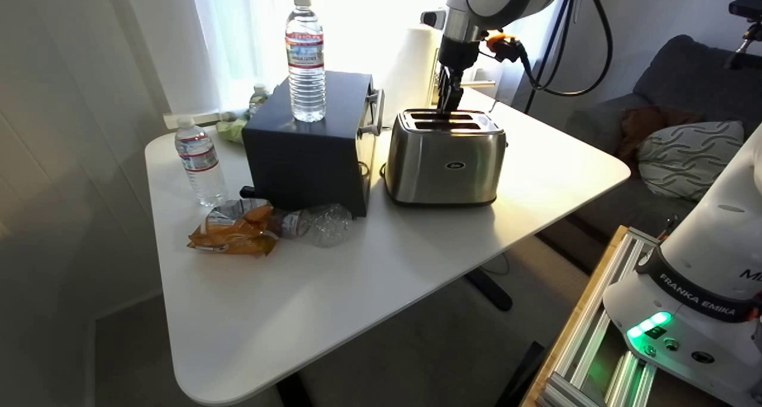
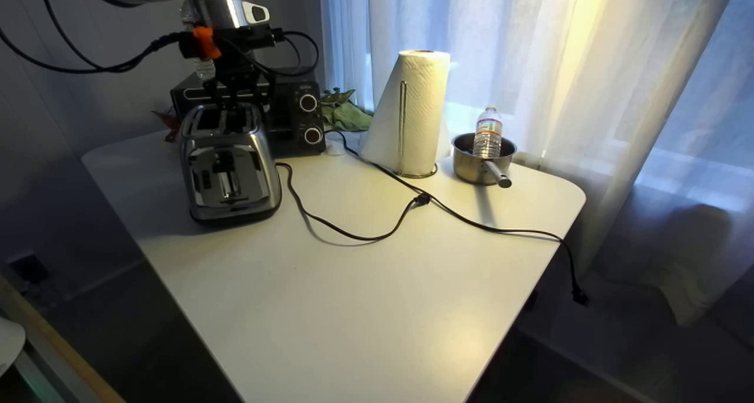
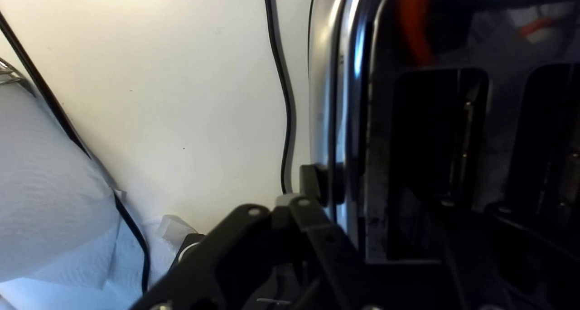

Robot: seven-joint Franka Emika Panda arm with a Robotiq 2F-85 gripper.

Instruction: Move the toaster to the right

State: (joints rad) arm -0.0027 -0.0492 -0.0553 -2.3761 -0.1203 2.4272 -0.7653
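- On the table (image 1: 280, 312), just beside the door side of the black oven (image 1: 303, 163), stands the toaster (image 1: 446, 151), upright; its small oval badge seems to read "Oster", though the letters are tiny.
- Well apart from the black oven, the robot base (image 1: 702, 264) wears a dark band lettered FRANKA EMIKA.
- On top of the black oven stands a capped bottle (image 1: 306, 68); past the side opposite its door stands a second bottle (image 1: 202, 166). Both labels are too small to read.
- Close by the black oven's flank lie a crumpled orange bag (image 1: 238, 234) and a crushed clear bottle (image 1: 327, 225); the bag's contents are hidden.
- Farther from the black oven, past the paper-towel roll (image 2: 433, 114), a saucepan (image 2: 467, 170) holds another labelled bottle (image 2: 488, 135).
- Near the black oven's door, the gripper (image 1: 447, 105) points down at the toaster's top. One finger (image 3: 311, 182) sits outside the long wall; the other is dark, at the slot. They stand somewhat apart with that wall between; whether they grip it, I cannot tell.
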